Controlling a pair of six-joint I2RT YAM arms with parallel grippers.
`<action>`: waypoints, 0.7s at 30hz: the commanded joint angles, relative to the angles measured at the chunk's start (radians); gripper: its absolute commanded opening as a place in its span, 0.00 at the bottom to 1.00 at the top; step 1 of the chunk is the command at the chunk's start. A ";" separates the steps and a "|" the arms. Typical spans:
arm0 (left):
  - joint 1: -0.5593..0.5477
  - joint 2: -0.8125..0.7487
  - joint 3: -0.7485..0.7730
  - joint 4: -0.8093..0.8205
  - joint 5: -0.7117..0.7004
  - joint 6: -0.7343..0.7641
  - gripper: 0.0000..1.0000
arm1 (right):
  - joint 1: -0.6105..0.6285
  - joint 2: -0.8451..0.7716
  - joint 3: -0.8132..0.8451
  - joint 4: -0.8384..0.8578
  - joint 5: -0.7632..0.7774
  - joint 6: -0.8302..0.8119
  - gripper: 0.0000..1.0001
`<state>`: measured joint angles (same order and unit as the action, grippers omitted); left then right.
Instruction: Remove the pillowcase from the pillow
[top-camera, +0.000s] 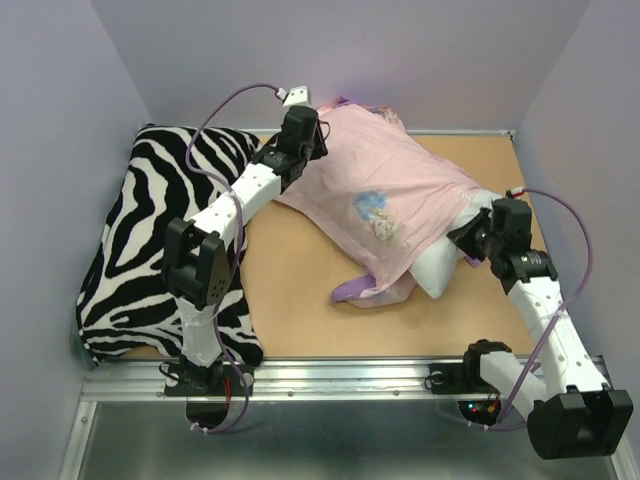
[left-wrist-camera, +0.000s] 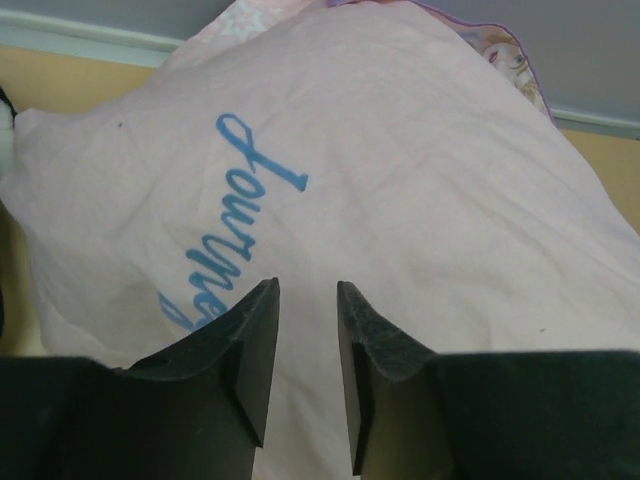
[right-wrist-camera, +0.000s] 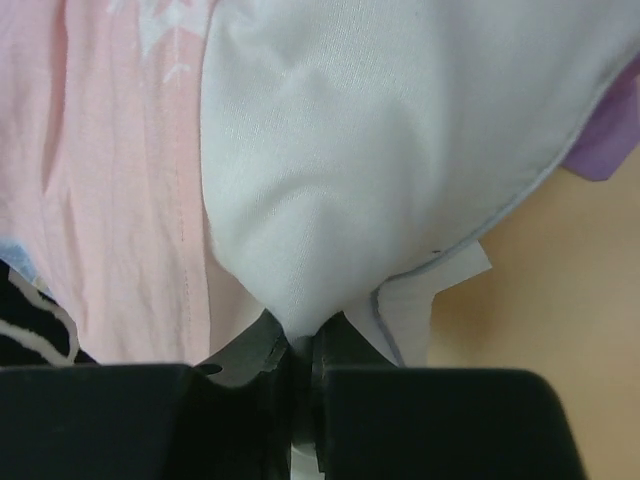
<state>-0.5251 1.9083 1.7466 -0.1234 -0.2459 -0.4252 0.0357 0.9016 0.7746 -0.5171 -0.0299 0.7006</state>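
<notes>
at the right edge of the bench (top-camera: 300, 290): the pillow (top-camera: 440, 268) corner is pinched by the closed right end effector (right-wrist-camera: 300, 345).
pillowcase (top-camera: 370, 190): spread from far edge to right side, pillow mostly inside.
left end effector (left-wrist-camera: 307, 290): parted slightly over the pink fabric, nothing gripped.
step in hand: fabric should be pinched alone, then drawn away while the pillow is anchored.

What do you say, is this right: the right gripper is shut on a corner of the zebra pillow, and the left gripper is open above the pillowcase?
No: the right gripper is shut on a corner of the white pillow, as the right wrist view shows. The left gripper is open above the pillowcase.
</notes>
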 joint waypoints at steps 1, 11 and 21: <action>0.033 -0.100 -0.041 0.014 0.011 0.014 0.47 | -0.028 0.032 0.216 -0.044 0.246 -0.085 0.01; 0.180 -0.118 -0.182 0.037 0.120 -0.072 0.62 | -0.109 0.203 0.437 -0.064 0.125 -0.104 0.01; 0.283 -0.133 -0.479 0.303 0.277 -0.337 0.86 | -0.109 0.224 0.434 -0.054 0.050 -0.092 0.01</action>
<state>-0.2558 1.8370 1.3346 0.0261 -0.0357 -0.6300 -0.0711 1.1469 1.1427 -0.6464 0.0593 0.6022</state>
